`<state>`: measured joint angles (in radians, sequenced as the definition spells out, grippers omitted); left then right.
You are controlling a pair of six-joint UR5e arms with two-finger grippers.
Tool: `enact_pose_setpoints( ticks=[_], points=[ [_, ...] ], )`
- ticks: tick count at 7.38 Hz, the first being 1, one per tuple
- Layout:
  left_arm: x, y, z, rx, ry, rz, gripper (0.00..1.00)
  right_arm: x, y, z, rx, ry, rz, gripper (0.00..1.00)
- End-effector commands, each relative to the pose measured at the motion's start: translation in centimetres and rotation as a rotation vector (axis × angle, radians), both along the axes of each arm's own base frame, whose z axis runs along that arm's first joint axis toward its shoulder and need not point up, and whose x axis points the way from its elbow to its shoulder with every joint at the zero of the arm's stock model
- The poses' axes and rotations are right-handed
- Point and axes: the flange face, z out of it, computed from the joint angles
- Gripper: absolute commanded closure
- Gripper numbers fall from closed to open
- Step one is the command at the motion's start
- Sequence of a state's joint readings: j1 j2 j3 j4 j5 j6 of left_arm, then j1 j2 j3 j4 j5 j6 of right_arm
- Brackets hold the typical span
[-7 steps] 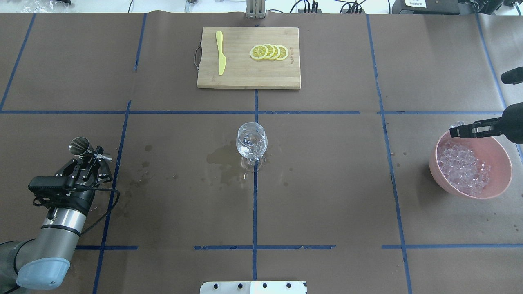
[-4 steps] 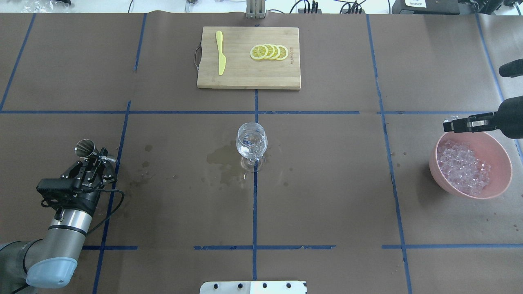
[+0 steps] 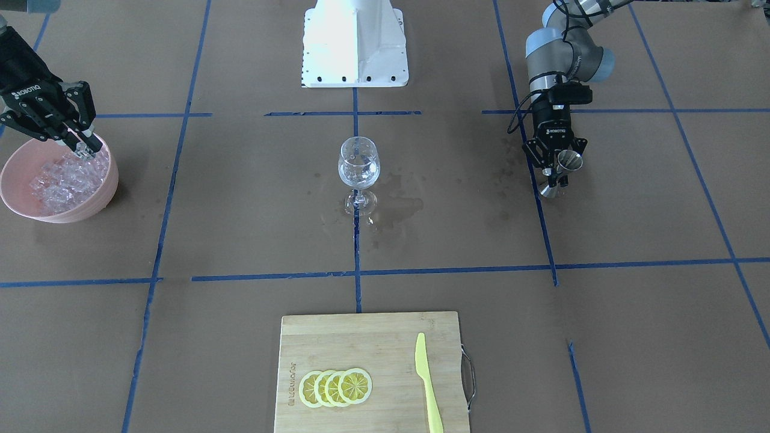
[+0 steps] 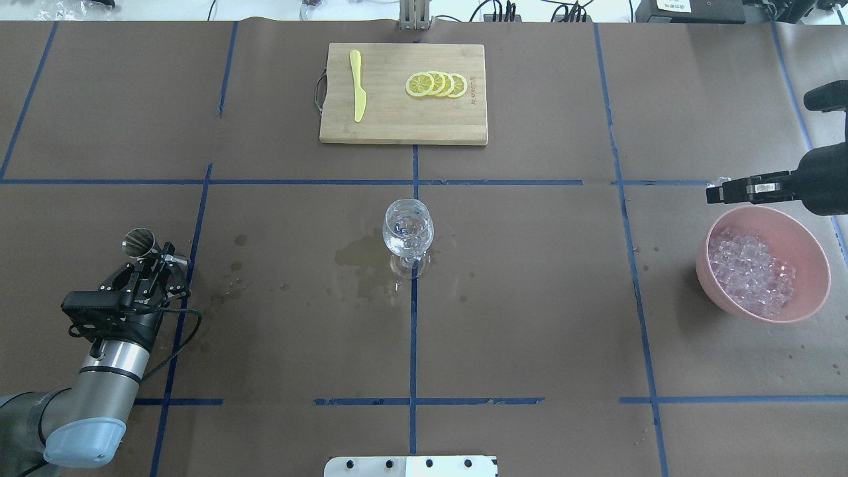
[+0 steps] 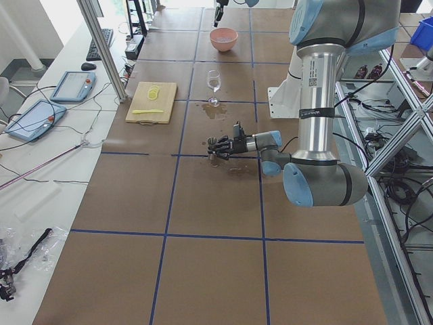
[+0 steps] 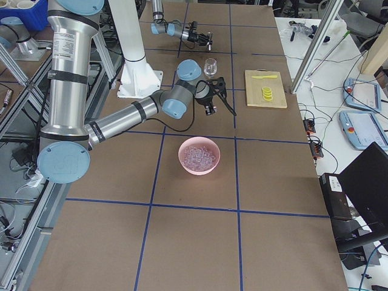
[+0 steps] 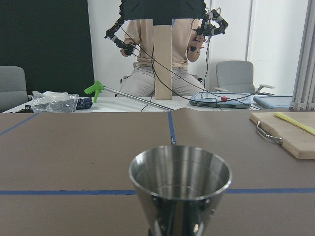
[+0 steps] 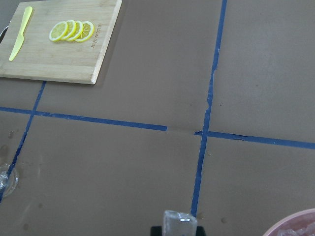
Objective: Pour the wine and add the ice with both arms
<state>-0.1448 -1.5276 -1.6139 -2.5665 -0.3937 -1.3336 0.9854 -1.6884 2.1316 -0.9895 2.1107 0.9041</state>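
A clear stemmed glass (image 4: 408, 228) stands at the table's middle, also in the front view (image 3: 359, 163); its contents are too glinty to tell. My left gripper (image 4: 151, 258) is shut on a steel jigger (image 4: 138, 241), upright and low over the table at the left; the wrist view shows its open cup (image 7: 180, 183). My right gripper (image 4: 717, 192) is shut on one ice cube (image 8: 179, 224) and hangs above the far-left rim of the pink bowl (image 4: 703, 265). The bowl holds a heap of ice (image 4: 752, 271).
A wooden cutting board (image 4: 403, 122) lies at the far middle with a yellow knife (image 4: 358, 86) and lemon slices (image 4: 436, 85). Wet stains (image 4: 361, 262) darken the paper left of the glass. The white pedestal (image 3: 355, 42) stands at the robot's edge.
My right gripper has risen out of the bowl with the ice cube and moved left, toward the glass. My left gripper with the jigger has come down slightly.
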Motion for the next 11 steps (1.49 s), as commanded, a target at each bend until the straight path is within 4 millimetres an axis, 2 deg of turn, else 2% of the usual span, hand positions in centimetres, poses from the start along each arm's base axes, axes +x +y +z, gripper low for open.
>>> enact_pose_setpoints(
  ticks=[1,4,7,8,9,10,11],
  points=[
    [0.1,0.0,0.9,-0.004,-0.026,0.003,0.72,-0.3,-0.1,-0.5,0.01,-0.007,-0.005,1.0],
    [0.2,0.1,0.6,-0.009,-0.014,0.015,0.72,-0.5,0.0,-0.6,0.01,-0.012,-0.013,1.0],
    [0.2,0.1,0.7,-0.014,-0.015,0.025,0.37,-0.6,0.0,-0.6,0.01,-0.012,-0.015,1.0],
    [0.1,0.1,0.8,-0.014,-0.019,0.025,0.28,-0.8,-0.1,-1.1,0.019,-0.018,-0.017,1.0],
    [-0.1,0.1,0.9,-0.014,-0.022,0.025,0.01,-0.9,-0.2,-1.6,0.028,-0.024,-0.018,1.0],
    [-0.3,0.2,0.8,-0.023,-0.012,0.04,0.0,-1.0,-0.2,-1.6,0.029,-0.025,-0.022,1.0],
    [-0.8,0.5,0.1,-0.046,0.01,0.082,0.0,-1.5,-0.5,-2.5,0.043,-0.034,-0.027,1.0]
  ],
)
